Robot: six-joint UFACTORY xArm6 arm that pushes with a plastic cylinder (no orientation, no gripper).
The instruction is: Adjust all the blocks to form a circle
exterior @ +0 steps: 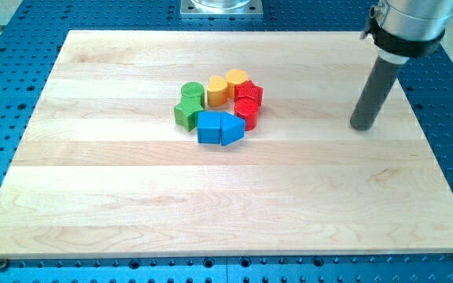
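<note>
Nearest the frame's bottom sit the blue cube (208,126) and blue wedge (231,128) (touching), then green blocks (188,105) left, red blocks (248,102) right, yellow blocks (226,86) farthest, ringed at centre on the wooden board (116,204). My tip (361,126), jawless, stands well right, apart.

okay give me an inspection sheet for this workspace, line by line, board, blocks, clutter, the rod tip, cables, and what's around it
Surface: wooden board, flat and bare apart from the blocks.
Job's things: green cylinder, green block, yellow hexagon block, yellow block, red star block, red cylinder, blue cube, blue wedge, packed in a tight ring.
Clutter: nothing seen.
Pincer: none; my tip stands well to the view's right of the blocks.
Cables: nothing seen.
Surroundings: blue perforated table, metal mount.
</note>
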